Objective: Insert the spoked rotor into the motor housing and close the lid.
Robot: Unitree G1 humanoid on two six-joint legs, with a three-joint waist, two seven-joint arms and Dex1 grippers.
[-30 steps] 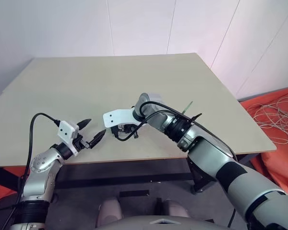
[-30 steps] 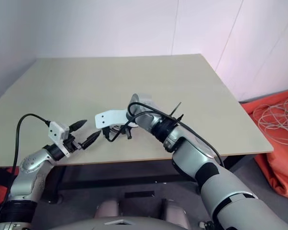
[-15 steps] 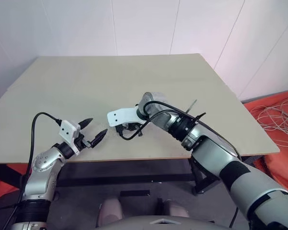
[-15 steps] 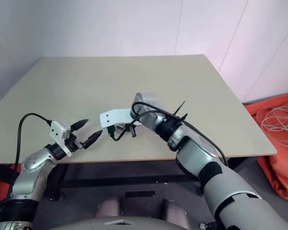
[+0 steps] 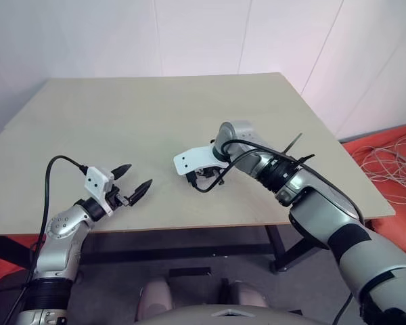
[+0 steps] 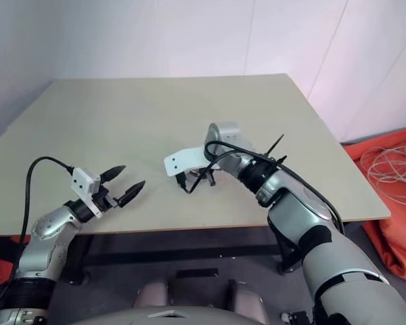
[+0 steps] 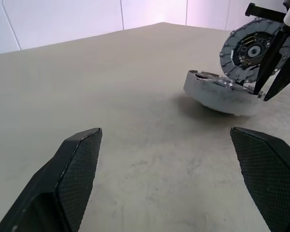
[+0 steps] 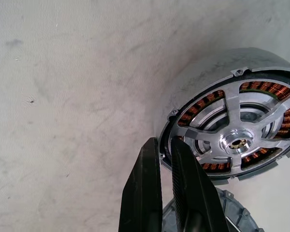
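So a big beige table is seen filling most of the scene, with white wall panels behind its far edge. Off to the right, down on the floor, an orange sheet can be made out with a pale cable looped on top of it.

The left gripper is held out level over the near left part of the table, pointed towards the middle. Its two black fingers are spread wide apart, nothing is held between them, and it's kept well apart from the parts.

The right gripper is pointed steeply down around the middle of the table, a bit towards the near edge. Its fingers are brought almost together and look clamped on the rim of the motor housing, one finger outside the wall, the other just inside it.

The housing is seen tilted in the left wrist view, with one edge raised off the table. The lid is stood nearly upright just behind it, on the gripper's side, with its ribbed edge and dark centre ring on show. What it's propped on can't be told.

The spoked rotor is already sat inside the housing, and the copper windings can be spotted through the gaps between its spokes
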